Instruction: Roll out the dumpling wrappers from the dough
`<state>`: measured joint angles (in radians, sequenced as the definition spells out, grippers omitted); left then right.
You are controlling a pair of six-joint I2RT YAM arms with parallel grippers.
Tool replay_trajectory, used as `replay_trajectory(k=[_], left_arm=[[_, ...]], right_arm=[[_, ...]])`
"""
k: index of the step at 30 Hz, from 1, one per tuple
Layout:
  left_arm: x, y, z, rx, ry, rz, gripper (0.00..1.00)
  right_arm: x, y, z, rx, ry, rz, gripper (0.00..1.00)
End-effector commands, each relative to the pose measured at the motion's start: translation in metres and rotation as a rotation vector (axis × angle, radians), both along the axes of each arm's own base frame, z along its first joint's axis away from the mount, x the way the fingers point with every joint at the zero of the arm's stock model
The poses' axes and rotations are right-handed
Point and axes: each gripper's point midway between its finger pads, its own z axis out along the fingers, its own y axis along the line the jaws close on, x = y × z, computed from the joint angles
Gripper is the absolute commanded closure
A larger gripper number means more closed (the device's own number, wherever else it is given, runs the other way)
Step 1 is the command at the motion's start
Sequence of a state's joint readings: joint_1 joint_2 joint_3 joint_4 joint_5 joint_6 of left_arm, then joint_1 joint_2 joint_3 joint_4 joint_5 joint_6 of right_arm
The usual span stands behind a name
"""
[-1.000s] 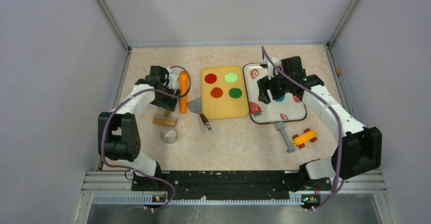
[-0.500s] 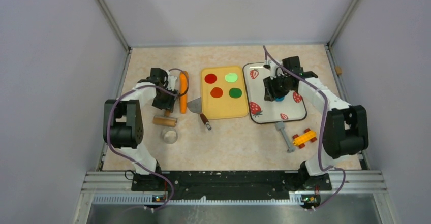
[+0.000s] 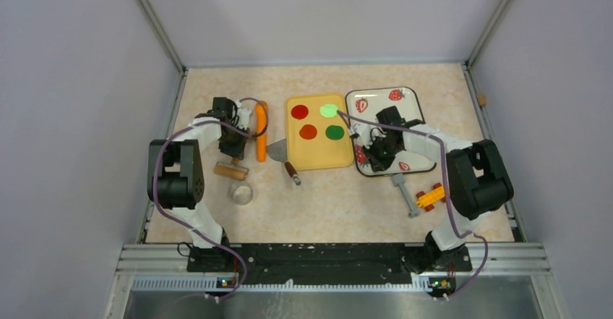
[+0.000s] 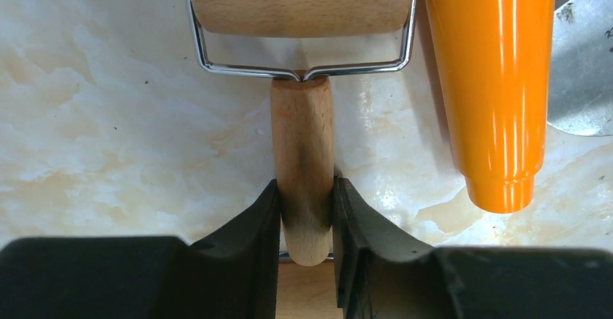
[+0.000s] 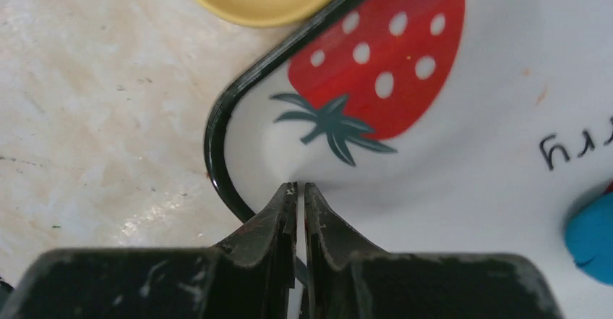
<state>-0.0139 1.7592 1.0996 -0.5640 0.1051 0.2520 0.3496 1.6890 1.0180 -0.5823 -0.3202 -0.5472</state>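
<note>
1. My left jaws are closed tight on the wooden handle (image 4: pixel 302 160) of the rolling pin (image 4: pixel 300 1). One pad presses each side of it, and its rounded end pokes back between them toward my wrist.
2. The pin's barrel lies crosswise ahead of those jaws on the tabletop (image 3: pixel 325 203). A bent wire yoke (image 4: pixel 300 69) joins it to the handle.
3. An orange cylinder (image 4: pixel 491 80) lies just to the right of the pin, close to the handle but not touching it. Past it shows the metal blade of a scraper (image 4: pixel 582 80).
4. My right jaws are all but closed, with only a sliver of light between the tips. They sit low at the near-left corner of the strawberry tray (image 5: pixel 470 189), right over its black rim. I cannot tell whether they nip that rim or just rest above it.
5. The dough (image 5: pixel 589 236), a blue lump, lies on the strawberry tray. It is cut off by the right edge of my right wrist view and lies apart from my jaws.
6. The yellow tray (image 3: pixel 318 158) sits just beside the strawberry tray on its left. It holds two red discs (image 3: pixel 300 111), a pale green disc (image 3: pixel 329 110) and a dark green disc (image 3: pixel 334 132).
7. Nearer my bases stand a clear cup (image 3: pixel 241 192), a grey tool (image 3: pixel 405 192) and a toy of orange and yellow blocks (image 3: pixel 432 196).
</note>
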Motion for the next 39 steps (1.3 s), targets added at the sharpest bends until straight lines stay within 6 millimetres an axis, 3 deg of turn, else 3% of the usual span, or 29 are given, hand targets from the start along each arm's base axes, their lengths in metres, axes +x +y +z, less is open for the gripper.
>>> replay_trajectory(k=[1,12,17,25,30,32,36,39], left_arm=[[0.008,-0.003,0.002,-0.03,-0.041,-0.024,1.0],[-0.001,-0.012,0.032,-0.082,-0.091,-0.008,1.0],[-0.004,-0.016,0.044,-0.1,-0.123,-0.013,1.0],[-0.011,-0.022,0.046,-0.129,-0.125,-0.046,1.0],[-0.015,-0.024,0.043,-0.139,-0.123,-0.058,1.0],[-0.013,-0.024,0.047,-0.139,-0.133,-0.059,1.0],[-0.003,-0.026,0.07,-0.146,-0.186,-0.067,1.0],[0.002,-0.036,0.1,-0.197,-0.243,-0.119,1.0]], right_arm=[[-0.031,0.009,0.002,-0.01,-0.005,0.171,0.9],[-0.048,0.027,-0.001,0.023,0.019,0.297,0.9],[-0.061,0.05,0.001,0.07,0.048,0.308,0.91],[-0.088,0.094,-0.001,0.119,0.091,0.383,0.92],[-0.085,0.096,0.0,0.088,0.082,0.386,0.93],[-0.079,0.09,0.01,0.071,0.061,0.383,0.93],[-0.051,0.088,0.068,0.159,-0.04,0.297,0.85],[-0.026,0.093,0.112,0.237,-0.137,0.21,0.75]])
